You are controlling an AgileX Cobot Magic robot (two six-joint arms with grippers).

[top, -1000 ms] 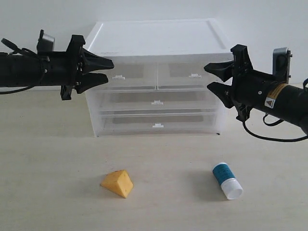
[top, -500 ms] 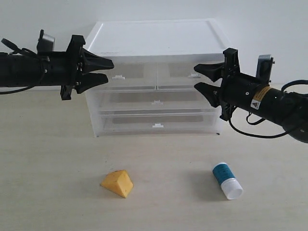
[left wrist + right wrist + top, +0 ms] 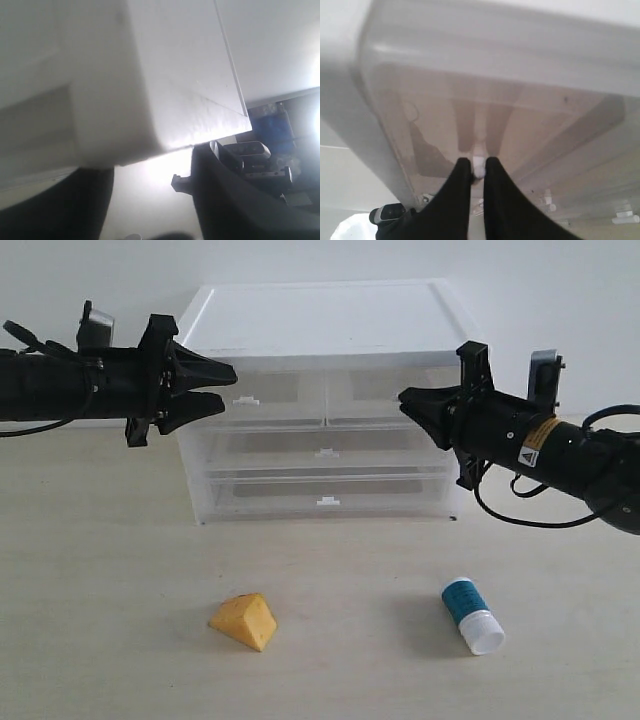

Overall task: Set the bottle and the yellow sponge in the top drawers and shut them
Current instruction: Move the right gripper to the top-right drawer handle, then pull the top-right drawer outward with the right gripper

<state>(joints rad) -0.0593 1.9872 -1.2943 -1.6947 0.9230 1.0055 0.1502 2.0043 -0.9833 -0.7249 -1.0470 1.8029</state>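
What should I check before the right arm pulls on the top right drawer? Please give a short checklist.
1. Right end effector shut on the top right drawer's handle: ok.
2. Left end effector gripping the top left drawer's handle: not ok, open and not closed on it.
3. Top left drawer and top right drawer open: not ok, both closed.
4. Bottle and yellow sponge lying apart from the cabinet front: ok.
5. Top right drawer empty inside: cannot tell.

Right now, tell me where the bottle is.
In the exterior view the bottle lies on its side on the table, front right, with the yellow sponge off to its left and the drawer cabinet behind it.
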